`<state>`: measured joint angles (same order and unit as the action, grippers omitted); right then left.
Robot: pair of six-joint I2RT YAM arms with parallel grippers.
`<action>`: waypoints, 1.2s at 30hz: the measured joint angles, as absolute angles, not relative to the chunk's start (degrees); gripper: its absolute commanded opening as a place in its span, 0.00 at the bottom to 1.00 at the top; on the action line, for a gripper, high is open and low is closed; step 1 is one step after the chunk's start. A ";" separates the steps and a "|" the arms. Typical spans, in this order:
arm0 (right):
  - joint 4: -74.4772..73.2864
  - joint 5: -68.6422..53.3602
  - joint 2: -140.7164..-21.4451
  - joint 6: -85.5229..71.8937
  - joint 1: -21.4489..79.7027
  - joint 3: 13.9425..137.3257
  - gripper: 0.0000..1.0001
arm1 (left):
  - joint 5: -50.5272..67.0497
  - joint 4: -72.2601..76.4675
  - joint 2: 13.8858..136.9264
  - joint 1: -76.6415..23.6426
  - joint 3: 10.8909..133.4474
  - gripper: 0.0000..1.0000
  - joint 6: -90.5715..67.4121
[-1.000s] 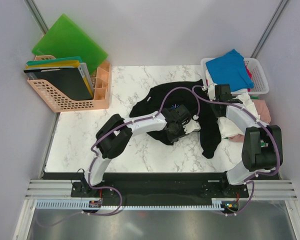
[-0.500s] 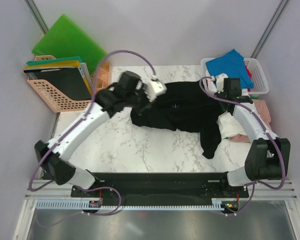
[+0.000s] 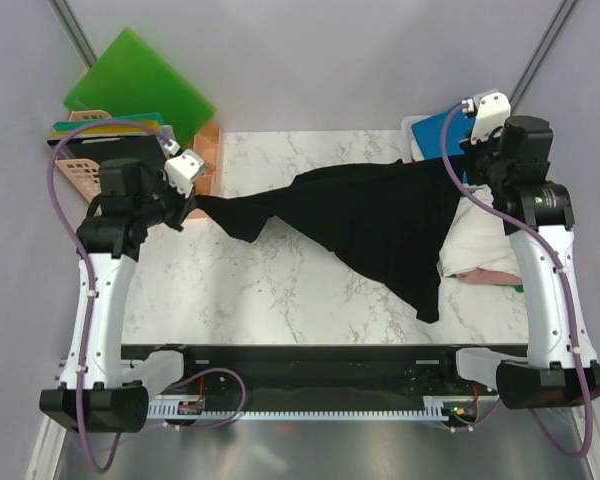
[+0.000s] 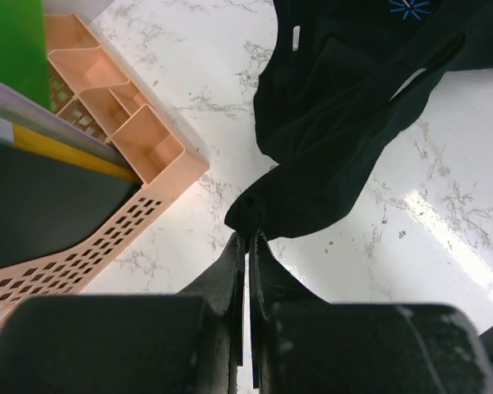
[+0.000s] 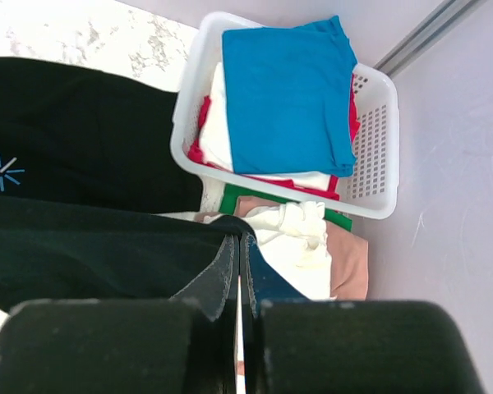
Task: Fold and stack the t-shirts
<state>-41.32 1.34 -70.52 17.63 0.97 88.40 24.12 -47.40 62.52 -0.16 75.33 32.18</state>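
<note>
The black t-shirt (image 3: 380, 215) is held stretched above the marble table (image 3: 260, 300), spanning it from left to right, with its longest part hanging down towards the near right. Its left end is pinched in the left gripper (image 4: 248, 240), whose jaws are pressed together on a small bunch of cloth just beside the peach organiser (image 4: 160, 152). Its right end is pinched in the same way by the right gripper (image 5: 237, 240), above the loose white and pink shirts (image 5: 312, 238) and next to the white basket (image 5: 370, 139) in which the blue t-shirt (image 5: 287, 90) is stacked.

Only a thin fold is caught at each end, so the cloth could be pulled out of either grip if the arms are spread further. The shirt hangs unevenly, and a skewed, wrinkled lay could result if it is lowered as it is. The organiser could be knocked by the left gripper, and the loose shirts could be dragged along by the hanging cloth.

One second ago the shirt lay bunched at the middle of the table, with both arms low over it. Half a second ago it had been opened out somewhat. Now it has been lifted and drawn wide, with each arm carried out to its own side
</note>
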 measured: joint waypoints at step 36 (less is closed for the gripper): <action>-56.84 4.86 -57.71 18.68 -0.97 121.82 0.00 | 31.51 -61.30 52.88 3.46 119.00 0.02 28.36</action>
